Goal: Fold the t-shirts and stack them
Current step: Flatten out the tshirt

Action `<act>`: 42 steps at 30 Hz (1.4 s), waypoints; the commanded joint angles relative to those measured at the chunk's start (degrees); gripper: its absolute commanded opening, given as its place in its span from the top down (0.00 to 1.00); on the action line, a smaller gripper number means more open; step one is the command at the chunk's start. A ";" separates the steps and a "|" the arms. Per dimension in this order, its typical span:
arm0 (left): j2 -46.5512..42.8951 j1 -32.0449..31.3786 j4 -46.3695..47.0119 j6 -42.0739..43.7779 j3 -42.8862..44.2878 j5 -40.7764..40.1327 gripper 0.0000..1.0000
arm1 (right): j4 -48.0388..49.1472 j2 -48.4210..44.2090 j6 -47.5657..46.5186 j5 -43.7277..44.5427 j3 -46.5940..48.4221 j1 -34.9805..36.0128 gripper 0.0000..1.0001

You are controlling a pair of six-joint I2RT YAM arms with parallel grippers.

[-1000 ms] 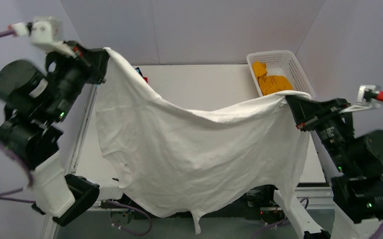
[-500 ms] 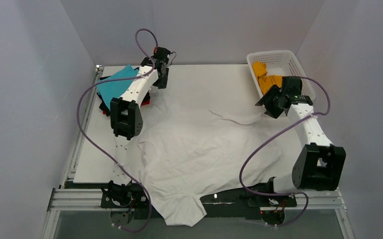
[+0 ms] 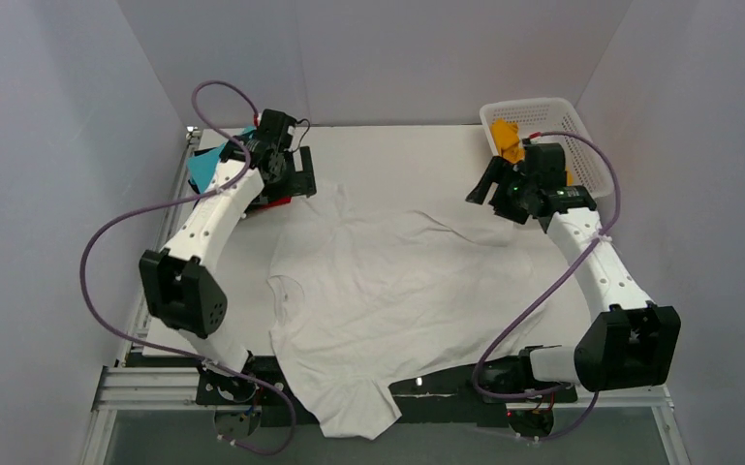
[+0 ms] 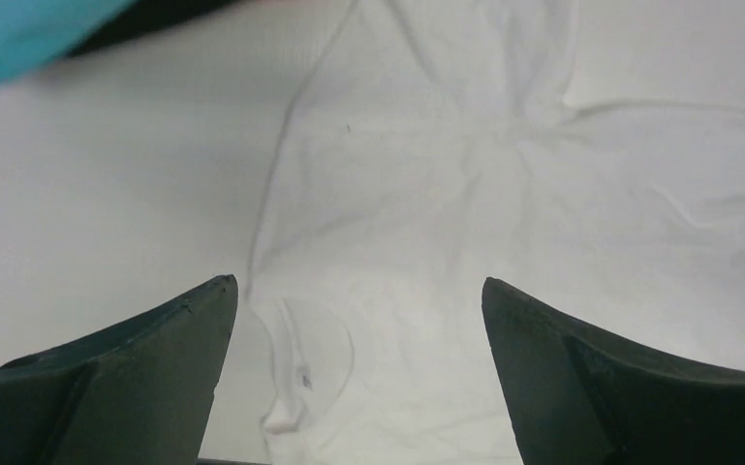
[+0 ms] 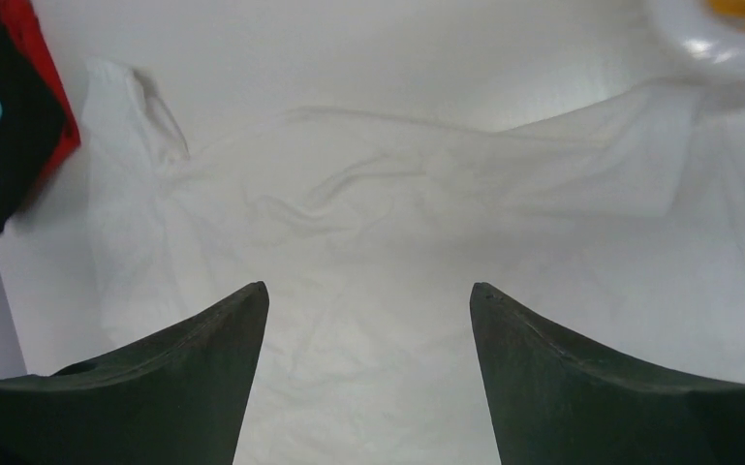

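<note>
White t-shirt point(image 3: 397, 291) overhangs the table point(image 3: 397, 155) edge and may slide off; left gripper point(image 4: 356, 283) and right gripper point(image 5: 365, 286) gape empty.

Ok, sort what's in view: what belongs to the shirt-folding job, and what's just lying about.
Belongs to the job:
- white t-shirt, spread on the table
- teal t-shirt, black t-shirt and red t-shirt, piled at the far left
- orange t-shirt, in the basket

Just lying about:
- white lattice basket
- table
</note>
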 commanded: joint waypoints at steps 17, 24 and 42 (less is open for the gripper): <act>-15.83 -1.01 6.52 -22.78 -54.56 17.75 0.02 | 9.55 30.35 -6.36 4.18 7.18 14.31 0.16; -12.84 2.76 8.74 -24.12 -58.60 18.99 0.02 | 9.29 32.87 -6.36 7.88 8.67 10.27 0.16; -13.03 8.58 1.69 -22.94 -58.08 11.26 0.02 | 6.49 35.85 -32.98 -0.46 20.08 10.49 0.20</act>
